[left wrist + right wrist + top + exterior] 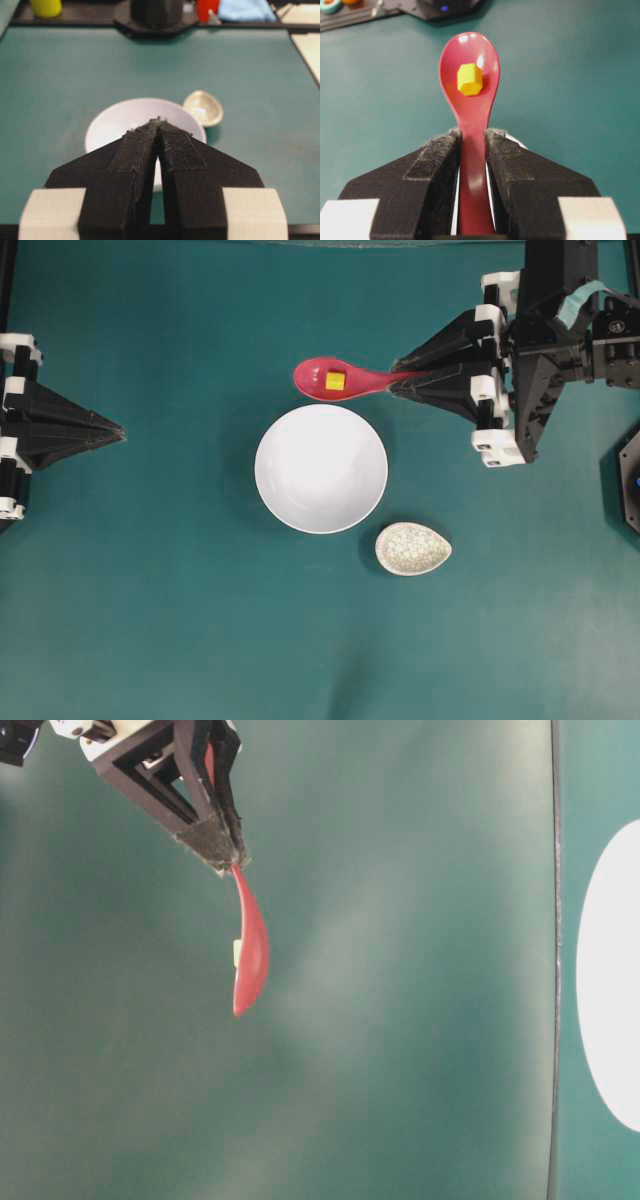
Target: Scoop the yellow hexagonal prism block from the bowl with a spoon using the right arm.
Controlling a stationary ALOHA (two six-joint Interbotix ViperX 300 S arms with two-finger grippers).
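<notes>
Right gripper [472, 137] jaws clamped on spoon [471, 100] handle, yellow block [469, 79] resting in scoop just beyond fingertips; left gripper [159, 122] jaws pressed together, empty.

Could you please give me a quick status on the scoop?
Right gripper shut on spoon; left gripper shut, idle. Yellow block in scoop, out of bowl. Nothing in the way.

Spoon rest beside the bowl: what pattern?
White with fine grey speckles, the spoon rest shows best in the overhead view.
</notes>
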